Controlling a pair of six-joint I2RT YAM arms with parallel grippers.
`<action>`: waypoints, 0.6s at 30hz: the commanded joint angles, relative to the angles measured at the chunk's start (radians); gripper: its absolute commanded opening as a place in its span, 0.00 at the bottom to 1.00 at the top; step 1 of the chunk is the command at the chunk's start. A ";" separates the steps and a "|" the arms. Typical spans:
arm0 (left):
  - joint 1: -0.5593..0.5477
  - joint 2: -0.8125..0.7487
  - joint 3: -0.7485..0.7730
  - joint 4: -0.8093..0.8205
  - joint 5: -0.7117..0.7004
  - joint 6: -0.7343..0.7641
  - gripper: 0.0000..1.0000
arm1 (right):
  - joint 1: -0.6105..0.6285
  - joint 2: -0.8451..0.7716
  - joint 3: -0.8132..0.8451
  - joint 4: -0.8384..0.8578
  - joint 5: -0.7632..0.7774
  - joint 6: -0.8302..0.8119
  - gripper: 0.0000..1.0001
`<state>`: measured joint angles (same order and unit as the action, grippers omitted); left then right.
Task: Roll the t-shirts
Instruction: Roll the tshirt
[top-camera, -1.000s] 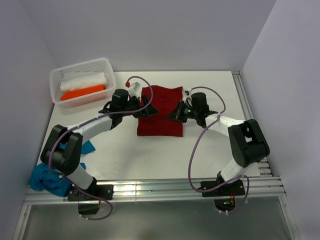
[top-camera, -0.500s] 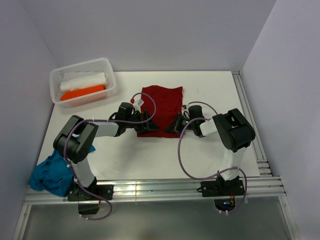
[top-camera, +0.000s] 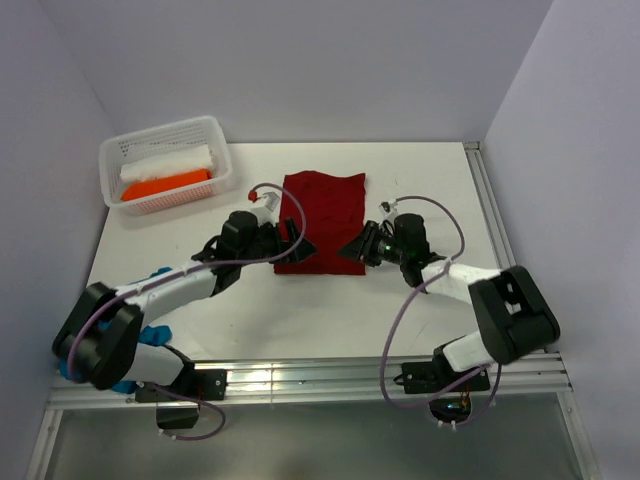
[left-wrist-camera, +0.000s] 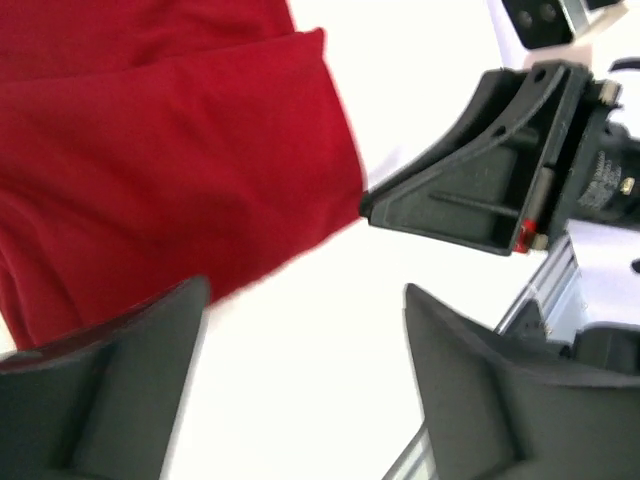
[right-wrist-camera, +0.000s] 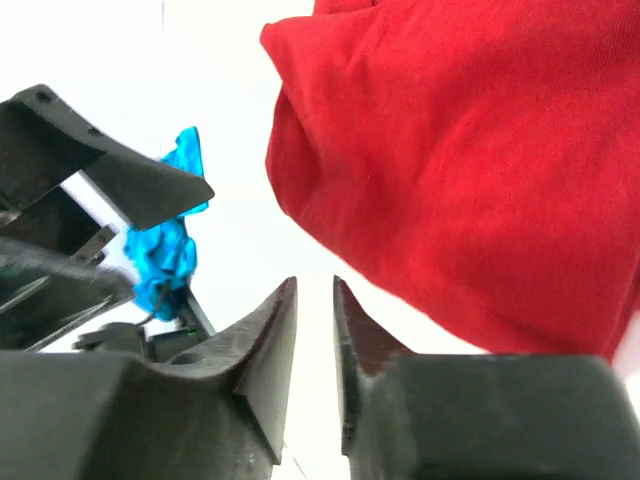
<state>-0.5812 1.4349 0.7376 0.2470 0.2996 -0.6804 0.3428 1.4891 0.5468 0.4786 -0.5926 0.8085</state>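
The dark red t-shirt (top-camera: 320, 222) lies folded into a flat strip in the middle of the desk (top-camera: 300, 320). At its near corners sit the left end effector (top-camera: 298, 246), fingers wide apart and empty, and the right end effector (top-camera: 352, 250), fingers a slit apart and empty. Rolling looks about to begin: each would need to pinch the near hem, then both turn it away together.

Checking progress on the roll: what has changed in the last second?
The left gripper and right gripper moved from the sides of the red shirt to its near corners. The right jaws parted slightly; neither holds cloth. The shirt and basket stayed put.
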 joint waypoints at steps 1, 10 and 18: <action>-0.029 -0.132 -0.116 0.069 -0.114 0.025 0.90 | 0.041 -0.152 -0.076 -0.012 0.127 -0.074 0.32; -0.038 -0.297 -0.377 0.308 -0.209 0.077 0.99 | 0.309 -0.504 -0.284 -0.009 0.851 -0.189 0.39; -0.048 -0.470 -0.550 0.333 -0.410 -0.040 0.99 | 0.378 -0.497 -0.333 -0.023 0.849 -0.204 0.41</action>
<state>-0.6247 1.0569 0.2417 0.4896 0.0036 -0.6659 0.7124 0.9886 0.2283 0.4309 0.1692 0.6216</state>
